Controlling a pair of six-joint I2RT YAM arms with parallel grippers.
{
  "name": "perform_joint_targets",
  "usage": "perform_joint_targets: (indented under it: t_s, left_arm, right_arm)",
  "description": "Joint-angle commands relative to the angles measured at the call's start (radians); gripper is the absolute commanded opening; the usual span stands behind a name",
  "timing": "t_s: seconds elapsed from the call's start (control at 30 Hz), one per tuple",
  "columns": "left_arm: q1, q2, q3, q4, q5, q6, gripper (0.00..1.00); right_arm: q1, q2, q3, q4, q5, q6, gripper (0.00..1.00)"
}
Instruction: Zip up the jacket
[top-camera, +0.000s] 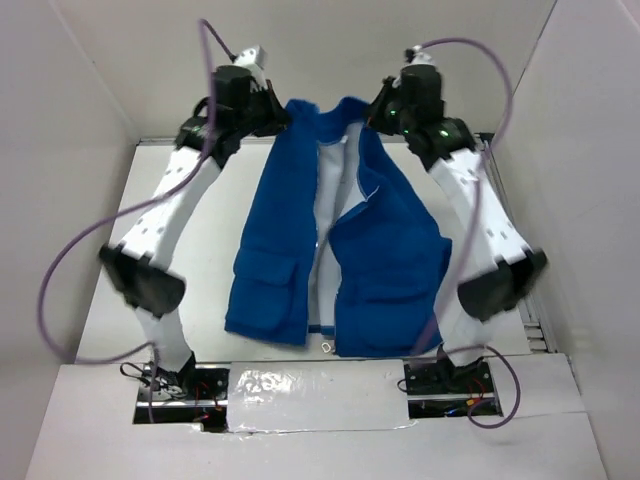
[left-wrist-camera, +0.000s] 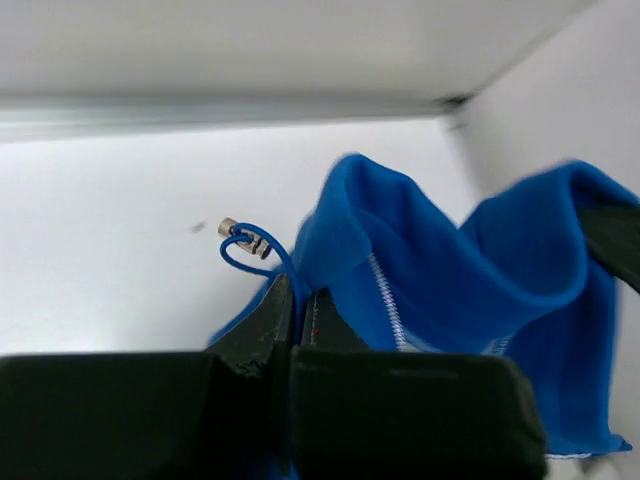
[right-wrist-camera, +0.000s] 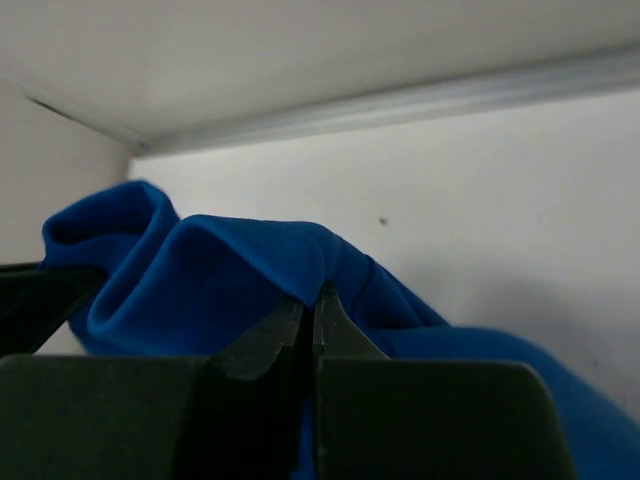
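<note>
The royal-blue jacket (top-camera: 390, 250) hangs open from both grippers over the white table, its white lining showing down the middle and its collar at the far end. At the collar's left side my left gripper (top-camera: 268, 113) is shut on a fold of the blue fabric (left-wrist-camera: 450, 280), pinched between its tips (left-wrist-camera: 300, 292). A blue cord loop with a metal toggle (left-wrist-camera: 245, 240) sticks out beside it, and zipper teeth (left-wrist-camera: 385, 300) run close by. On the collar's right side my right gripper (top-camera: 378, 113) is shut on a raised ridge of jacket fabric (right-wrist-camera: 230, 265), held between its tips (right-wrist-camera: 311, 300).
White walls close in the table on the left, right and far side. The metal strip at the far table edge (right-wrist-camera: 400, 100) runs just beyond both grippers. A small ring (top-camera: 327, 347) lies at the jacket's near hem. Shiny tape (top-camera: 300, 395) covers the near edge between the arm bases.
</note>
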Motion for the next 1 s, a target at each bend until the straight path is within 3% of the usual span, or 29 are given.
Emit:
perform_joint_targets:
  t_s: [0.0, 0.1, 0.13, 0.17, 0.2, 0.27, 0.3, 0.4, 0.47, 0.5, 0.6, 0.67, 0.77, 0.97]
  left_arm:
    - [0.063, 0.193, 0.036, 0.008, -0.02, -0.036, 0.1]
    - [0.086, 0.4, 0.211, -0.059, 0.01, -0.013, 0.46]
    - [0.093, 0.444, 0.268, -0.087, 0.032, -0.016, 0.75]
    - [0.11, 0.492, 0.338, -0.102, 0.055, -0.019, 0.91]
    - [0.116, 0.489, 0.333, -0.102, 0.093, -0.02, 0.99]
    - [0.123, 0.414, 0.211, -0.028, 0.116, -0.016, 0.99]
    - [0.123, 0.374, 0.155, 0.002, 0.131, -0.013, 0.99]
    - [0.101, 0.229, -0.02, 0.04, 0.095, -0.014, 0.99]
    - [0.071, 0.129, -0.112, -0.033, 0.055, -0.031, 0.99]
    - [0.058, 0.088, -0.156, -0.062, 0.038, -0.048, 0.99]
    - [0.008, -0.098, -0.424, -0.098, 0.036, -0.126, 0.99]
    - [-0.038, -0.312, -0.749, -0.06, 0.096, -0.173, 0.99]
    - [-0.116, -0.481, -0.995, -0.003, 0.182, -0.236, 0.99]
    - [-0.259, -0.603, -1.216, -0.073, 0.176, -0.365, 0.99]
  right_arm:
    - [-0.07, 0.159, 0.013, 0.082, -0.236, 0.013, 0.01]
    - [-0.11, 0.453, 0.203, 0.008, -0.304, -0.001, 0.19]
    - [-0.119, 0.492, 0.309, -0.047, -0.325, -0.007, 0.35]
    - [-0.133, 0.516, 0.341, -0.06, -0.354, -0.019, 0.44]
    - [-0.137, 0.513, 0.346, -0.054, -0.405, -0.05, 0.51]
    - [-0.139, 0.455, 0.229, 0.033, -0.421, -0.082, 0.86]
    - [-0.134, 0.366, 0.163, 0.068, -0.412, -0.095, 0.99]
    - [-0.119, 0.196, -0.117, 0.15, -0.349, -0.133, 1.0]
    - [-0.108, 0.051, -0.23, 0.15, -0.321, -0.139, 1.0]
    - [-0.098, -0.001, -0.387, 0.159, -0.312, -0.136, 1.0]
    - [-0.067, -0.247, -0.743, 0.265, -0.272, -0.075, 1.0]
    - [-0.024, -0.408, -0.959, 0.277, -0.258, -0.015, 1.0]
    - [0.053, -0.56, -1.153, 0.233, -0.249, 0.057, 1.0]
    - [0.296, -0.746, -1.361, 0.152, -0.215, 0.217, 1.0]
